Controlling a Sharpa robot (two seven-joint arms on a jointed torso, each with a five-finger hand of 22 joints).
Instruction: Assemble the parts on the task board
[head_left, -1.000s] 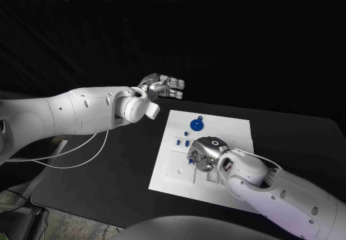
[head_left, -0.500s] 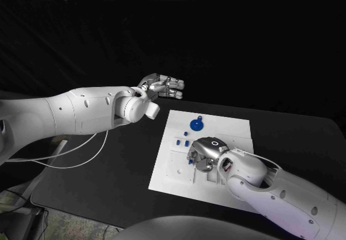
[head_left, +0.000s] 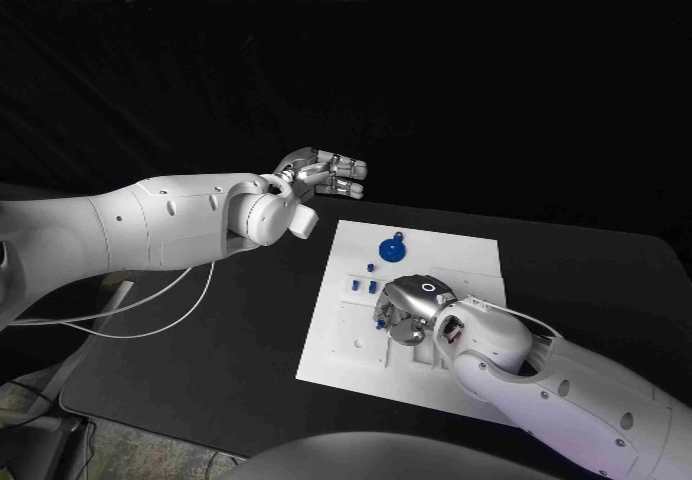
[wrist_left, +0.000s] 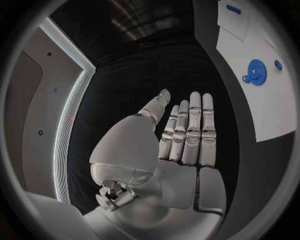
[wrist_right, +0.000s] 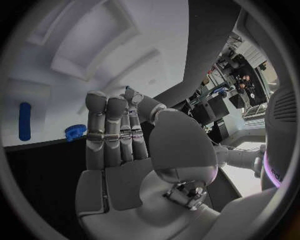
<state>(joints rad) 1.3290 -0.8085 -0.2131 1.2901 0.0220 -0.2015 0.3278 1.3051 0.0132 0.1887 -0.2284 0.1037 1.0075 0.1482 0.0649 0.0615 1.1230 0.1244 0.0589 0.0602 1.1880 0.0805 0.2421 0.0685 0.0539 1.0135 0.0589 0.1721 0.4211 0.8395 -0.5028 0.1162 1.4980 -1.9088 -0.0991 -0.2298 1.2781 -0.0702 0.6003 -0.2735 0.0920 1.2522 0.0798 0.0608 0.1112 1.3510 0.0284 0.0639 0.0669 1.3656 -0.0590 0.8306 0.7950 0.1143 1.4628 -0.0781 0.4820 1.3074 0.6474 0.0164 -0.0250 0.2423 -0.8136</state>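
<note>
Hovering low over the middle of the task board (head_left: 433, 255), the right hand (head_left: 408, 305) has stayed in place in the head view compared with a second ago; nothing else has shifted. A small blue part (head_left: 381, 322) shows at its fingertips in that view, but whether the fingers pinch it or merely rest beside it I cannot tell. In the right wrist view the hand's fingers (wrist_right: 106, 130) stand side by side and bent toward the thumb, with a small blue toothed piece (wrist_right: 75, 132) and a long blue peg (wrist_right: 24, 121) lying on the white plate beyond them.

The left hand (head_left: 325, 174) hangs in the air at about 11 o'clock from the board, well apart from it, unmoved over the last second. Its fingers (wrist_left: 187, 130) are straight and together, the thumb set apart, and nothing sits in the palm.

On the board, the large blue gear (head_left: 392, 248) lies toward 12 o'clock, with a few short blue pegs (head_left: 362, 286) at roughly 9 o'clock of the right hand, between it and the board's left edge. The board itself rests square on the black desk (head_left: 216, 330).

Holding still suggests the right hand is in the fine part of a placement or a pick, settling over one of the recesses rather than travelling. The gear and pegs lying loose suggest most of the assembly remains to be done.
</note>
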